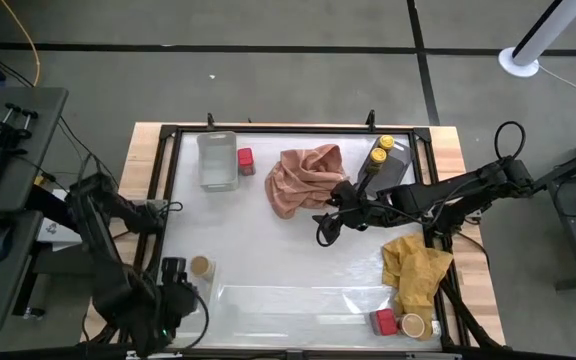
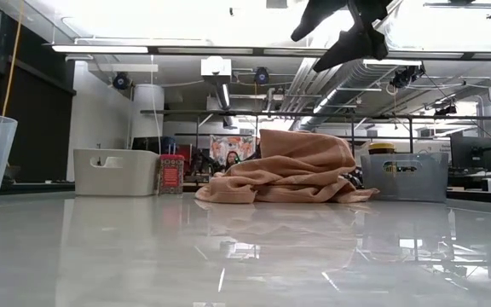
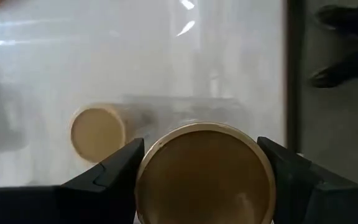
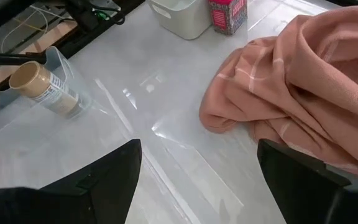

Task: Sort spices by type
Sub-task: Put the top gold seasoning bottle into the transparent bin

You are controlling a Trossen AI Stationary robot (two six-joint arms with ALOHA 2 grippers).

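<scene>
A tan-lidded jar (image 3: 205, 174) is sitting clamped between the left gripper (image 3: 204, 180) fingers, its lid facing the wrist camera, at the near left corner of the table (image 1: 298, 260). A second tan-lidded jar (image 1: 201, 267) is lying just beside it inside a clear tray (image 4: 67, 74), which is standing at that corner; in the right wrist view this jar (image 4: 43, 88) is lying tilted in the tray. A third tan-lidded jar (image 1: 413, 324) is sitting at the near right corner, just beside a red box (image 1: 384, 321), both near the lower edge of a yellow cloth (image 1: 416, 272). Another red box (image 1: 245, 160) is standing at the far side, just beside a white tray (image 1: 217, 160); the low view is showing the same pair, box (image 2: 171, 174) touching or nearly touching the tray (image 2: 115, 171). Two yellow-lidded jars (image 1: 381, 150) are standing in a grey tray (image 1: 400, 168) at the far right; whether they are touching each other is hard to tell from above. A pink cloth (image 1: 303, 178) is lying bunched between the white tray and the grey one. The right gripper (image 1: 324, 228) is hanging above the middle of the table, just near the pink cloth's edge, with its fingers (image 4: 104, 174) standing wide apart and holding nothing.
</scene>
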